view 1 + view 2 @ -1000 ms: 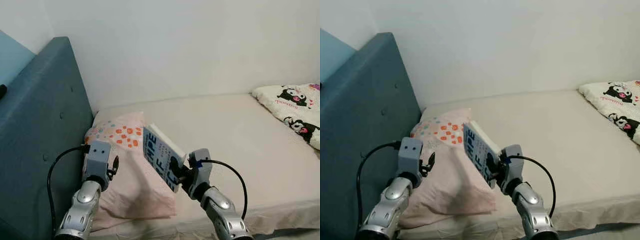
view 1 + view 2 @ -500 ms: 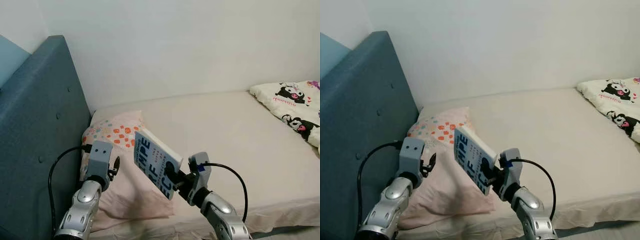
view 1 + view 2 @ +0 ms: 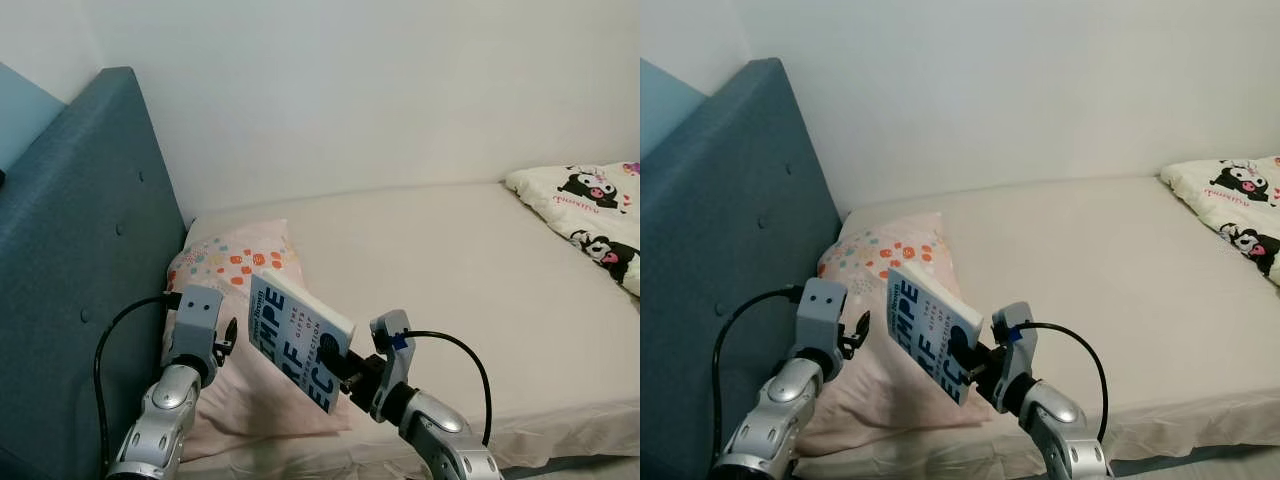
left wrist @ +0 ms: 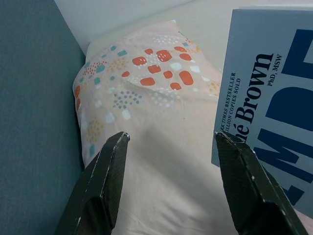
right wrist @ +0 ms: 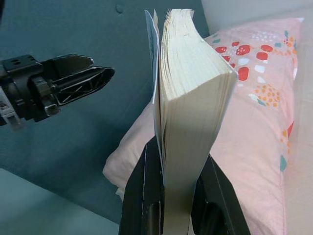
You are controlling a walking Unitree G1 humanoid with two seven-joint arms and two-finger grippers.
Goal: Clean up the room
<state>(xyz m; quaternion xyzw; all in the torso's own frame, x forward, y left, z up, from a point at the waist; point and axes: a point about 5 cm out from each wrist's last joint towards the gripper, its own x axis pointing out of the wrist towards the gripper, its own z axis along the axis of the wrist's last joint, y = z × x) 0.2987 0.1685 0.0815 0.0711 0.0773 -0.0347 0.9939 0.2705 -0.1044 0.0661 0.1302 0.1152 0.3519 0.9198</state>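
Stretching beyond both tools, the bed [image 3: 480, 270] carries a pink pillow [image 3: 245, 330] just below them. Right tool [image 3: 340, 365] grips the book [image 3: 295, 335] upright, long axis tilted; left tool [image 4: 171, 181], spread empty, hangs beside its cover.

Colours and patterns: bed area

Book [image 3: 295, 340]: pale blue cover, dark blue lettering, cream page edges. Pillow [image 3: 235, 268]: pale pink with orange, red and teal dot clusters. Headboard [image 3: 70, 250]: teal-blue fabric. Mattress [image 3: 450, 270]: plain beige. Blanket [image 3: 590, 210]: white with black-and-pink cartoon figures. Wall [image 3: 350, 90]: white.
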